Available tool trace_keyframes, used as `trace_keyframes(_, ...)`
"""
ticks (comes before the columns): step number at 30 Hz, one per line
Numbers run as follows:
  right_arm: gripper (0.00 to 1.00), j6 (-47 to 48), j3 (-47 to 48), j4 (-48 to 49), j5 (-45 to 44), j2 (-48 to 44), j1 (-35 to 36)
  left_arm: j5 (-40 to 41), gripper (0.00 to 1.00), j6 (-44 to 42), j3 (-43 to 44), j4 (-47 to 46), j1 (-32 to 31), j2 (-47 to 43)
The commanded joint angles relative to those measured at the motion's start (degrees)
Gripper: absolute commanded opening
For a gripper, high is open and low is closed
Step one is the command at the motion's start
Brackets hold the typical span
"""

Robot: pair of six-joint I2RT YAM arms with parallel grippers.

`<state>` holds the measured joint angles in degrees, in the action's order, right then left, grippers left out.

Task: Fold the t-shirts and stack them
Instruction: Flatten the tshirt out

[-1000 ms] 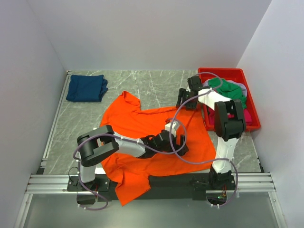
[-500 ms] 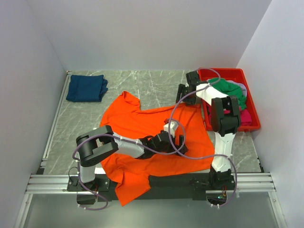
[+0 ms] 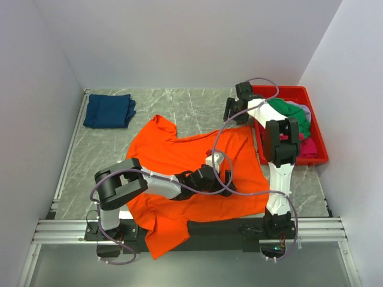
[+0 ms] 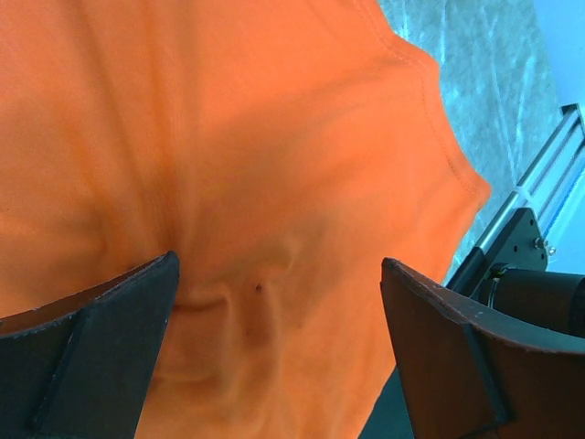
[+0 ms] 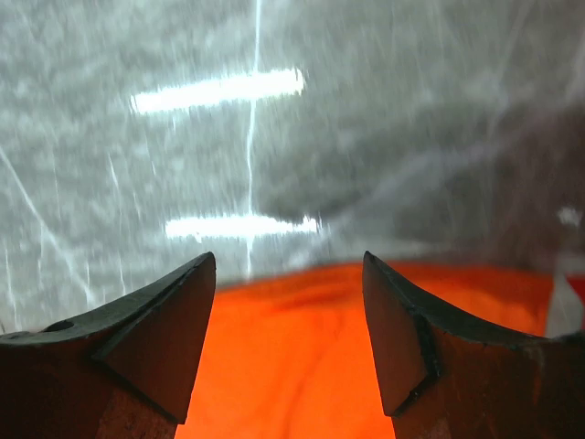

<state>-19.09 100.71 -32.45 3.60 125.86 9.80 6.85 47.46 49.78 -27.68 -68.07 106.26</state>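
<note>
You're on a grey-green marbled table (image 3: 191, 101), boxed in by plain white walls (image 3: 179, 42) on three sides. An aluminium rail (image 3: 66, 230) runs along the near edge.

The orange shirt (image 3: 173, 155) lies spread and wrinkled across the middle. Its near sleeve spills over the rail between the arm bases, and its right edge runs just beside the red bin (image 3: 296, 89). The navy shirt (image 3: 108, 110) sits folded in the far left corner, well apart from the orange one. A green shirt (image 3: 287, 113), a pink shirt (image 3: 311, 146) and a grey shirt (image 3: 306, 110) are heaped in the bin.

Left gripper (image 3: 224, 182): low over the orange shirt's right half, jaws wide apart and holding nothing. Its wrist view shows puckered cloth under the gap.

Right gripper (image 3: 230, 112): at the orange shirt's far right corner, close to the bin's left wall, jaws apart and holding nothing. Its wrist view shows the shirt's edge below and bare table beyond.

You have open surface in a strip along the far wall, and on the left between the navy shirt and the orange one.
</note>
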Motion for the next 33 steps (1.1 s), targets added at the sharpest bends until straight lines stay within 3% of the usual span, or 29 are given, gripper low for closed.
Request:
trace_keyframes(1, 0.72, 1.1, -3.3, 1.2, -1.4, -8.5, -0.2, 0.4, 0.99, -1.2, 1.8, 8.1, -0.3, -1.1)
trace_keyframes(9, 0.72, -0.9, -23.8, 8.4, 0.7, -27.7, 2.0, 7.7, 0.99, -8.2, 10.5, 17.3, 0.2, -7.5)
trace_keyframes(15, 0.72, -2.3, -33.8, 9.2, -3.1, -35.1, 9.8, 7.9, 0.99, -5.0, 5.3, 22.1, 8.5, -13.4)
trace_keyframes(21, 0.72, -4.7, -39.3, 10.3, -5.8, -36.4, 17.2, 7.6, 0.99, -3.2, -4.6, 23.0, 20.3, -19.8)
trace_keyframes(28, 0.72, -5.9, -40.2, 11.1, -6.2, -31.4, 20.0, 10.4, 0.99, -7.8, -4.1, 29.0, 28.7, -18.2)
trace_keyframes(33, 0.72, -5.6, -38.0, 10.0, -7.3, -26.1, 20.2, 13.3, 0.99, -9.4, -2.7, 31.4, 31.2, -16.2)
